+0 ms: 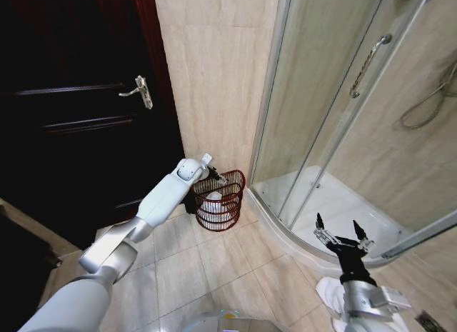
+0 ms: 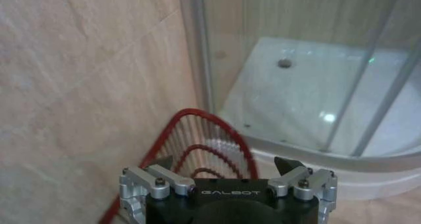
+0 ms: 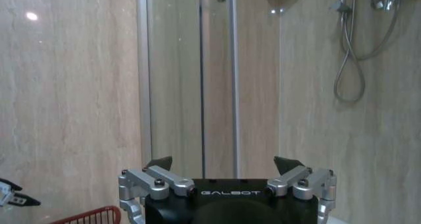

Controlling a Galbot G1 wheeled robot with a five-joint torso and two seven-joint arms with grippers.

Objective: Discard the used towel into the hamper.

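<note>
The tiled floor [image 1: 214,264] is beige with pale grout lines. The hamper [image 1: 221,202] stands on it near the picture's centre, against the wall's foot. At its three o'clock the curved white shower base [image 1: 335,210] meets the tiles. A crumpled white cloth [image 1: 330,293] lies on the floor at five o'clock.

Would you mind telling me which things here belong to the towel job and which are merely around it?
Part of the job:
- hamper, by the wall
- white towel, already inside the hamper
- left gripper, jaws open, above the hamper

Just around:
- right gripper, open, idle by the shower
- shower enclosure
- dark door
- white cloth on the floor
</note>
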